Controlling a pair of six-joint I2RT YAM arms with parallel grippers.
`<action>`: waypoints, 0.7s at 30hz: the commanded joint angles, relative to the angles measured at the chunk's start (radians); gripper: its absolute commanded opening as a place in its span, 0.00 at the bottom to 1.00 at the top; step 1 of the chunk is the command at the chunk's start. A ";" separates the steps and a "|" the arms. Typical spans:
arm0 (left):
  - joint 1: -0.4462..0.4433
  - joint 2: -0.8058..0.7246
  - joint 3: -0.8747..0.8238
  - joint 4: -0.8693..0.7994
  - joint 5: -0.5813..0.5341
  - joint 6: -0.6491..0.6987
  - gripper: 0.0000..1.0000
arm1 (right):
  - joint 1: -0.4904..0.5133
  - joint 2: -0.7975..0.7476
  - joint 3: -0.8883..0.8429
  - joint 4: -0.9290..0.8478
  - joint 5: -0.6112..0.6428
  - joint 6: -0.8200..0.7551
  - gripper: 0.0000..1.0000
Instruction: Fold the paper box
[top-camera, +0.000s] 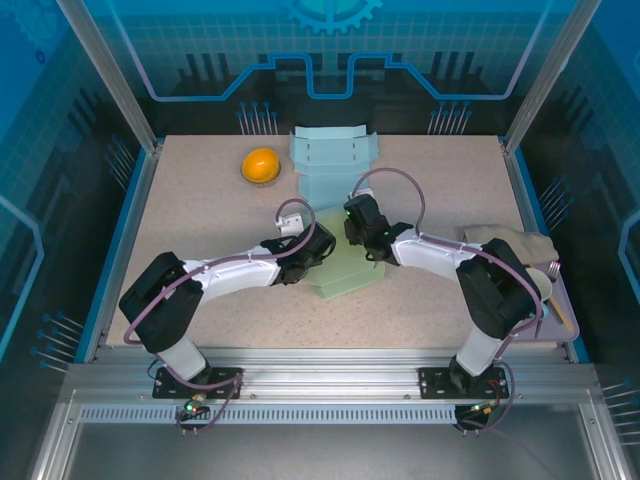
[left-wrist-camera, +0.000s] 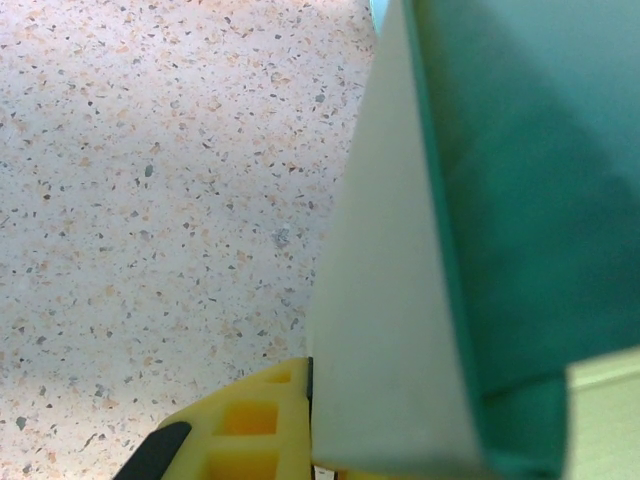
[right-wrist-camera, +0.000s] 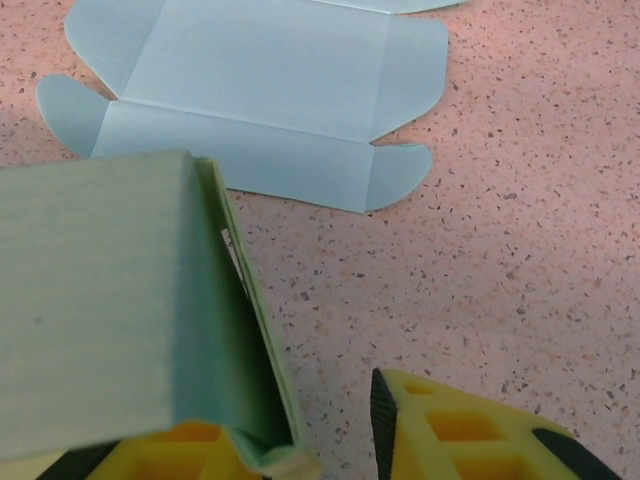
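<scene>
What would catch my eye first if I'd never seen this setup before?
Most likely the two white arms, the left arm and the right arm, meeting in the middle of the table over a half-folded green paper box. Next is the bright orange round object at the back left. Beside it, a flat pale-blue box cutout lies unfolded at the back centre.
</scene>
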 joint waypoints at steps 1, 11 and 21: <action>0.017 -0.005 -0.010 -0.175 -0.119 -0.046 0.00 | -0.114 -0.003 -0.031 -0.096 0.152 0.036 0.33; 0.017 0.015 0.028 -0.183 -0.076 -0.059 0.00 | -0.129 0.009 -0.112 0.200 -0.291 -0.100 0.51; 0.016 0.000 0.025 -0.179 -0.046 -0.071 0.00 | -0.108 0.062 -0.071 0.197 -0.309 -0.097 0.50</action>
